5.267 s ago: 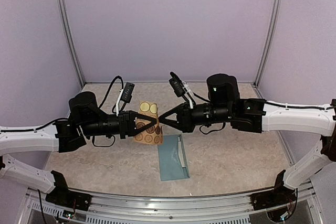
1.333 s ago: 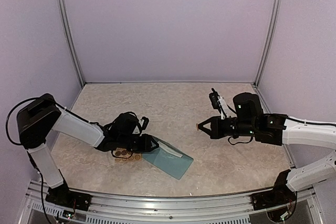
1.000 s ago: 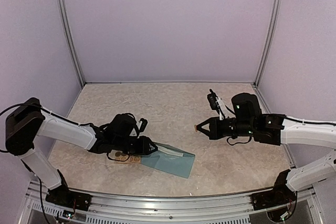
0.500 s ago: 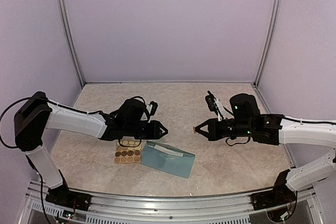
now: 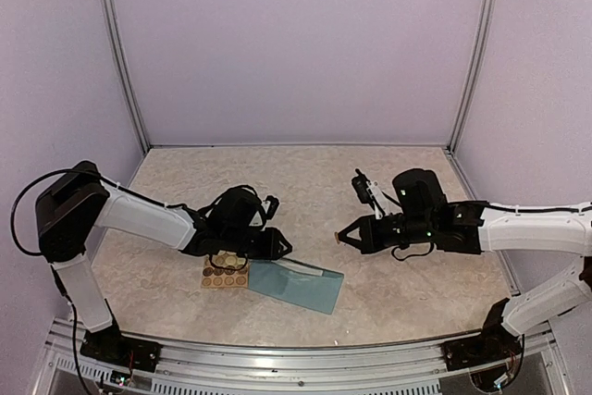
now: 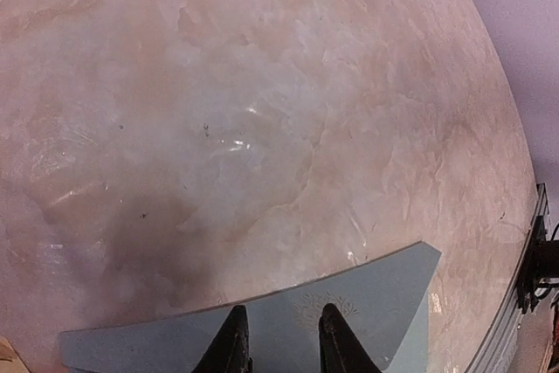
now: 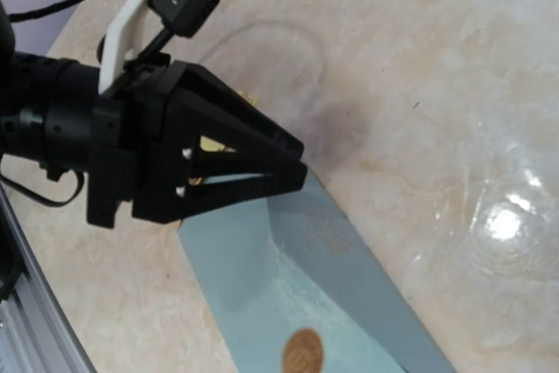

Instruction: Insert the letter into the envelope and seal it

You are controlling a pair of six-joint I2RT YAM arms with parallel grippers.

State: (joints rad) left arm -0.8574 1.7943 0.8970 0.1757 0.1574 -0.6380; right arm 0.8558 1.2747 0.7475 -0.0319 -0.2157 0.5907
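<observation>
A tan sticker sheet (image 5: 227, 276) lies on the tabletop (image 5: 370, 182), left of centre. Just beside it, the blue envelope (image 5: 296, 282) lies flat near the front edge. The left pincer (image 6: 281, 312) is low over the envelope's edge, its jaws a little apart and empty. Further right, the right pincer (image 5: 339, 236) is closed on a small round sticker (image 7: 303, 352).

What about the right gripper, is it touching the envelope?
Apart. The top view shows table between the right gripper and the envelope.
</observation>
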